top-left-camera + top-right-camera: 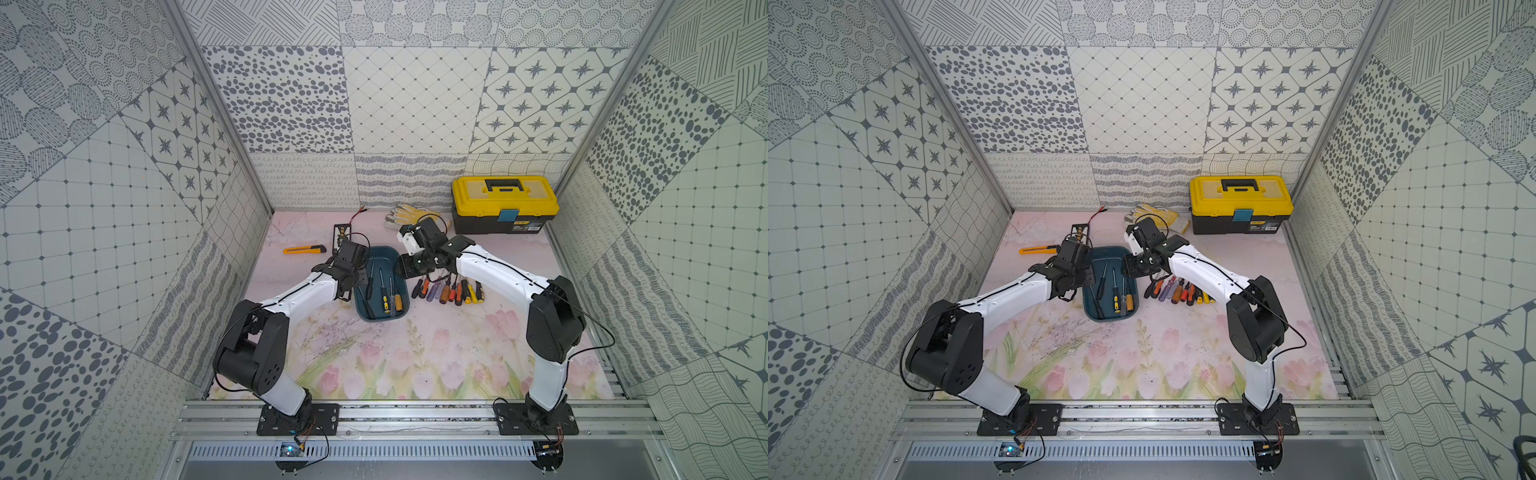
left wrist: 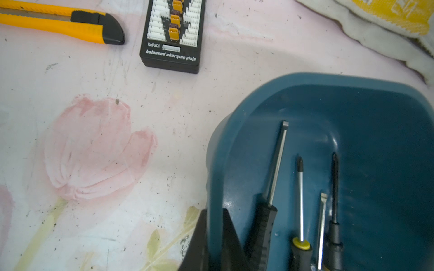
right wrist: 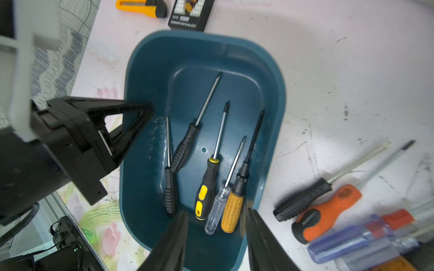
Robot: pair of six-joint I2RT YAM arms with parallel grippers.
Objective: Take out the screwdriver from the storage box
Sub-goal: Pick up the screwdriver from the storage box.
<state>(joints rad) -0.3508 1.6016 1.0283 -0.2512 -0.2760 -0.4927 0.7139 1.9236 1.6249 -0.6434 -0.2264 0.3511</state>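
Observation:
The teal-blue storage box (image 1: 384,318) (image 1: 1106,319) sits mid-table between my two arms. Several screwdrivers lie in it lengthwise: a black-handled one (image 3: 185,147), a smaller black one (image 3: 170,187), a black-and-yellow one (image 3: 206,187), a clear-handled one (image 3: 217,208) and an amber-handled one (image 3: 232,208). My left gripper (image 2: 215,225) is shut on the box's left side wall (image 2: 215,164), one finger inside and one outside. My right gripper (image 3: 217,211) hangs open above the near end of the box, over the handles, holding nothing.
A row of several screwdrivers (image 1: 449,291) lies on the table right of the box. At the back are a yellow-lidded black toolbox (image 1: 505,203), work gloves (image 1: 405,216), a black charging board (image 1: 340,237) and a yellow utility knife (image 1: 303,249).

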